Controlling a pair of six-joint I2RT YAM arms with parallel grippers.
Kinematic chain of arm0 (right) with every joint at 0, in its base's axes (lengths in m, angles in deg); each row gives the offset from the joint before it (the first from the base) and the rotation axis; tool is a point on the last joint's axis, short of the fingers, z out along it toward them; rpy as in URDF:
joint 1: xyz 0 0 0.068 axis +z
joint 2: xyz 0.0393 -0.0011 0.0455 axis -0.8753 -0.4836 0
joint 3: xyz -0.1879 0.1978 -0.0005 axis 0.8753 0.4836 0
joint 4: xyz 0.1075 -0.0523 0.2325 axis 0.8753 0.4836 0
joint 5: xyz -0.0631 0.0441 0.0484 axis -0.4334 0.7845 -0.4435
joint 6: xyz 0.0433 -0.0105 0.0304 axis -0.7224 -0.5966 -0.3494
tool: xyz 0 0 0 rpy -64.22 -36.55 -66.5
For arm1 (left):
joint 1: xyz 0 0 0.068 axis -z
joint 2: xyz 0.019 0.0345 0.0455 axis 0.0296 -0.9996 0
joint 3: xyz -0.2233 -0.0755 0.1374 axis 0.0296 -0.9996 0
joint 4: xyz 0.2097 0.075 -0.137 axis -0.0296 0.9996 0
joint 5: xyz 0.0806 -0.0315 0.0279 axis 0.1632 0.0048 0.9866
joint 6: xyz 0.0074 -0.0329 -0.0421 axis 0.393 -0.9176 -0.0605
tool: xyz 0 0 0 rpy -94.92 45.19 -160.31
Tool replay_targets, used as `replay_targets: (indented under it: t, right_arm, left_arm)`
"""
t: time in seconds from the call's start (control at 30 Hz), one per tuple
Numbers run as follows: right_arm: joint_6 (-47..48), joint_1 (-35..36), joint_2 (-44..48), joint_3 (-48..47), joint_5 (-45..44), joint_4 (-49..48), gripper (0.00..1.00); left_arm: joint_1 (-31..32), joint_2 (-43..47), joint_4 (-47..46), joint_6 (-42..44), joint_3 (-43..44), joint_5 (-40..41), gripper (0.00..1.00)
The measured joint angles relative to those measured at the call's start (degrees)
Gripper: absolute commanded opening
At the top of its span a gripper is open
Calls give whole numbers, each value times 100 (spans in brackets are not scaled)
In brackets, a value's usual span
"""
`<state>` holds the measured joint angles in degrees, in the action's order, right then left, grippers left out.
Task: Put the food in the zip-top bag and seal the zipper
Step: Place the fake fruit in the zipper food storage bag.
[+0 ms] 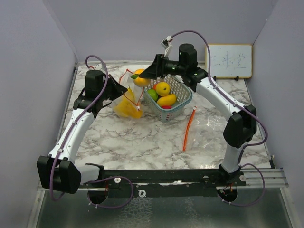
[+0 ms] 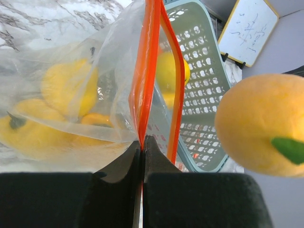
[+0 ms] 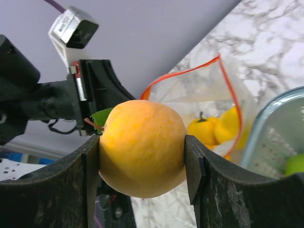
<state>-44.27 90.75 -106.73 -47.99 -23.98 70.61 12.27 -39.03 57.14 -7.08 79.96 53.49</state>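
Top external: your left hand (image 2: 143,139) pinches zip-top bag (image 1: 126,107) rim, propping mouth open; right hand (image 3: 142,156) clamps orange fruit (image 3: 141,142) near mouth, likely for drop-in; basket (image 1: 184,97) right holds remaining food (image 1: 163,89).

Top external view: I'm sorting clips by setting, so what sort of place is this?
Probably a robot test cell in a lab, not a home kitchen: plain grey partition walls box in a marble-patterned table, and a small whiteboard with handwriting leans at the back right.
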Motion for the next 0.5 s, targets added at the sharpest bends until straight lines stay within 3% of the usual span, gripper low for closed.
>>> replay_targets:
  t: [0.23,0.5]
  right_arm:
    - [-1086,269,2,739,57,-984,2]
    - [-984,612,-13,393,-1045,-177,2]
  left_arm:
    - [0,0,-212,-225,-190,-267,0]
    - [-2,111,-798,-452,-505,-754,0]
